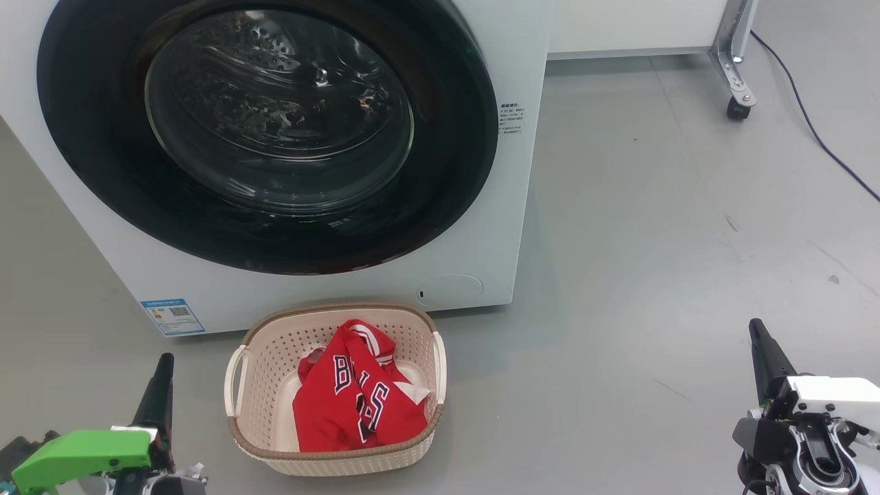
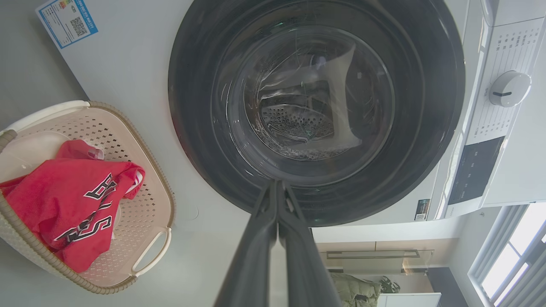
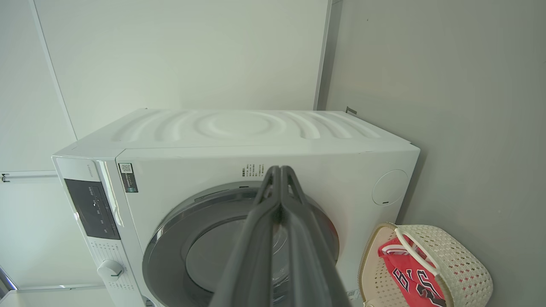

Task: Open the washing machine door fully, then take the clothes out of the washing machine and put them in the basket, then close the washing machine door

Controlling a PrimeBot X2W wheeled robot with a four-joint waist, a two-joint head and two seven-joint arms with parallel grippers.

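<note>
- The washing machine door (image 1: 268, 130) is sitting shut against the front of the washing machine (image 1: 481, 240), and its glass bowl is showing the perforated steel drum behind it.
- The clothes (image 1: 357, 399) are lying crumpled inside the basket (image 1: 337, 307), which is standing on the grey floor just in front of the machine, below the door.
- The red jersey is showing dark letters with white outlines. A "B" and an "S" are reading clearly, while folds are hiding the rest.
- A blue label (image 1: 172, 316) is sticking to the machine's lower left corner. It is carrying a QR code and coloured bars, and its print is too small to read.
- A block of small dark print (image 1: 509, 118) is running beside the door's right edge, also too small to read.
- In the right wrist view, a dark sticker (image 3: 128, 177) with a QR code is sitting at the top of the front, next to the black display panel (image 3: 91, 209).
- In the left wrist view, a white dial (image 2: 509, 88) is sitting among rows of tiny programme text that cannot be read.
- The left gripper (image 1: 163, 371) is hovering low, left of the basket, with its fingers pressed together and nothing between them.
- The right gripper (image 1: 760, 337) is hanging well right of the basket, fingers likewise pressed together and empty.
- A dark cable (image 1: 811, 117) is trailing across the floor at the far right, near a wheeled metal leg (image 1: 735, 62).
</note>
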